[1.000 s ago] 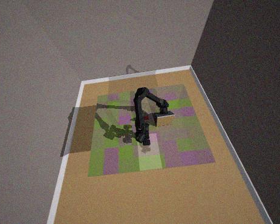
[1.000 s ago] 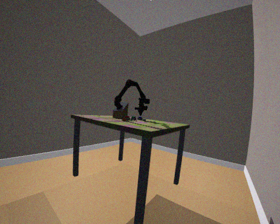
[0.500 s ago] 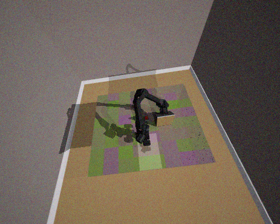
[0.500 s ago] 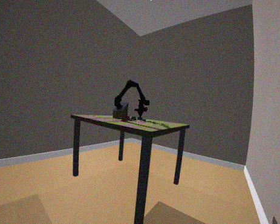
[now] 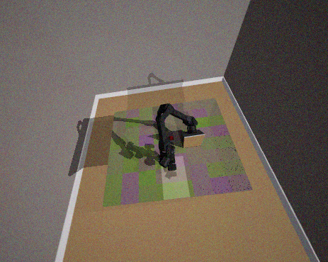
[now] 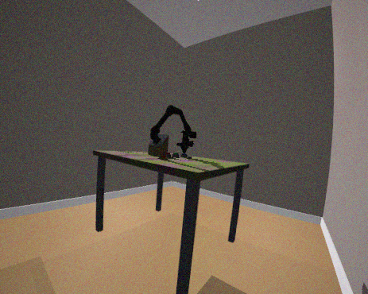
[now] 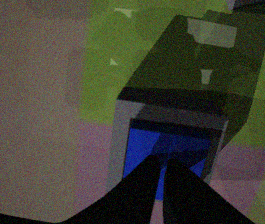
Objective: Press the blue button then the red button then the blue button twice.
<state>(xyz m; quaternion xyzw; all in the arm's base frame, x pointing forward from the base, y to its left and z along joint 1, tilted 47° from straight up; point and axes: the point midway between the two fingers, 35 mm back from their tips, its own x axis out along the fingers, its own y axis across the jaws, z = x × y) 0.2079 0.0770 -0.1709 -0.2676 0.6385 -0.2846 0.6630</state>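
The blue button [image 7: 140, 145] is a square blue cap in a grey housing in the wrist view. My gripper [image 7: 161, 167] [image 6: 184, 152] is shut and empty, its fingertips together over the blue cap and covering its lower part. In the exterior view the fingers point straight down at the button housing; whether they press on the cap is too fine to tell. The red button [image 5: 171, 138] [image 6: 168, 155] shows as a small red spot beside the arm, nearer the arm's base than the gripper is.
A dark housing stands between the red button and the gripper in the exterior view. The arm's base sits by a box-like stand [image 5: 193, 141] [image 6: 158, 147]. The table top [image 5: 129, 188] has a green and purple patchwork. The arm hides part of it in the top view.
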